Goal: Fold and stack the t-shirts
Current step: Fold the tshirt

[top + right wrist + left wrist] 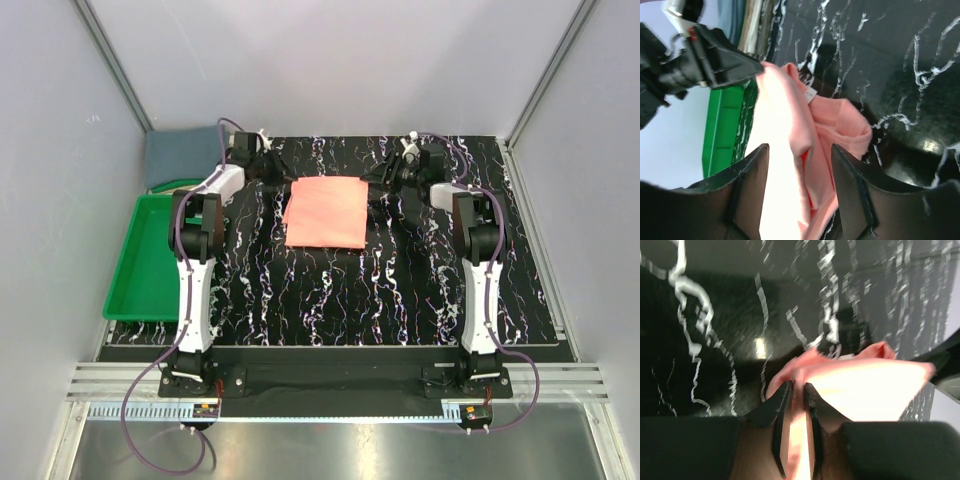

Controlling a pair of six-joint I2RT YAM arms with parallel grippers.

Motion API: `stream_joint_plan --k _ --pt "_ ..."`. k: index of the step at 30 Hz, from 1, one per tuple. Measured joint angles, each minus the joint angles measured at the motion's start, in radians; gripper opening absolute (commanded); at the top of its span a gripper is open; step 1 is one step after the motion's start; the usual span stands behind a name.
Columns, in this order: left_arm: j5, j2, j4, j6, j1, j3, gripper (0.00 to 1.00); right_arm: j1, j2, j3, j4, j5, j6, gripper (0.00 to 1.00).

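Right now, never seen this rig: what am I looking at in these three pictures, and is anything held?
The machine is a left arm and a right arm, each with a two-finger gripper, bolted at the near edge of a black, white-veined table. The overhead picture looks down from behind them; the other two come from a camera on each wrist, looking past its own fingers. A salmon-pink cloth t-shirt lies folded into a rectangle mid-table. A slate blue-grey cloth t-shirt sits in the far left corner, beyond a green plastic tray. The left gripper has pink cloth between nearly closed jaws; whether it pinches, I can't tell. The right gripper stands open astride the cloth, not gripping.
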Motion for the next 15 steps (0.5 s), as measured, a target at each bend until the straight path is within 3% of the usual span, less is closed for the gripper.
stream_joint_plan --k 3,7,11,15 --pt "0.004 0.008 0.007 0.002 0.003 0.051 0.34 0.0 -0.013 0.001 -0.056 0.04 -0.043 0.61" --pt "0.007 0.008 0.013 0.004 0.006 0.073 0.41 -0.001 -0.068 -0.051 -0.161 0.076 -0.097 0.62" --pt "-0.017 -0.066 -0.011 0.035 0.005 -0.048 0.51 0.0 -0.169 -0.156 -0.225 0.095 -0.138 0.63" --pt "-0.069 -0.206 -0.065 0.077 -0.003 -0.205 0.51 0.0 -0.219 -0.195 -0.243 0.096 -0.162 0.57"
